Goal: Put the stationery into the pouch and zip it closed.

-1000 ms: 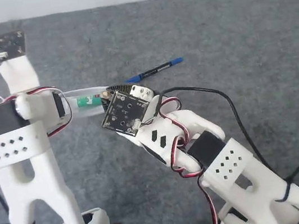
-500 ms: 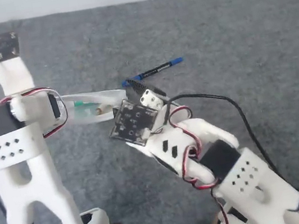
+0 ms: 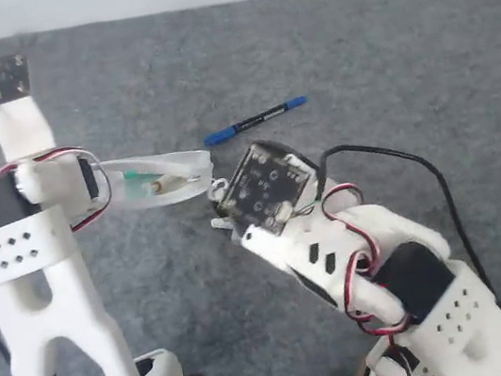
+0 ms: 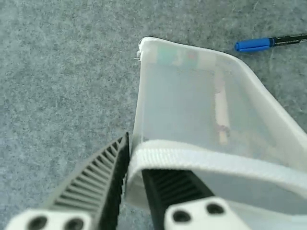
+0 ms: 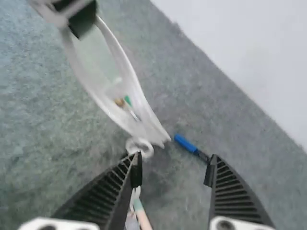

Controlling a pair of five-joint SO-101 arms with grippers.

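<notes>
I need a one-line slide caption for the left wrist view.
Left gripper, jaws shut on the pouch rim; a blue pen lies beyond.

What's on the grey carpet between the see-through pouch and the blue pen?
Nothing. In the high view, bare grey carpet lies between the clear plastic pouch and the blue pen, and the left wrist view agrees.

Even, diffuse, fairly bright light over the surface (image 3: 417, 37). Shadows soft and faint, close beneath the arms (image 3: 45, 278).
</notes>
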